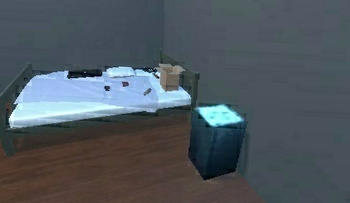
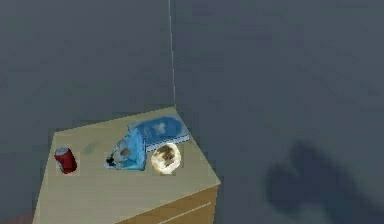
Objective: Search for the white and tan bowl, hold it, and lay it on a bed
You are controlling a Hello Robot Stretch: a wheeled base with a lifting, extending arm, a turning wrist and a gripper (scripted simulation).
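well, the white and tan bowl (image 2: 165, 158) sits on the wooden dresser (image 2: 95, 188) out on the arm's side, near the right-hand front corner of its top. a flat blue thing (image 2: 162, 129) lies just behind it and a small blue lump (image 2: 124, 154) just to its left, while a red can (image 2: 65, 160) stands well apart toward the left edge. how the fingers stand i cannot tell, nor how the bowl lies to them. since the bowl rests on the dresser, i judge the step in hand to be lining up and reaching for it. to do that well, i'd set the base so the bowl comes straight out ahead of the fingers, with the blue lump off to their side rather than between them and the bowl. then bring the arm in above the rim and lower it, so nothing gets swept. the bowl is close to the edge, so a sideways nudge could slide it off; taking it by the rim seems safer. ahead, the bed (image 1: 73, 102) has a white sheet, with a pillow (image 1: 121, 71) and a cardboard box (image 1: 170, 76) toward its head, so the bare left end looks the best place to lay the bowl. a dark cube with a pale blue top (image 1: 218, 142) stands on the floor near the bed's corner and is worth steering round.
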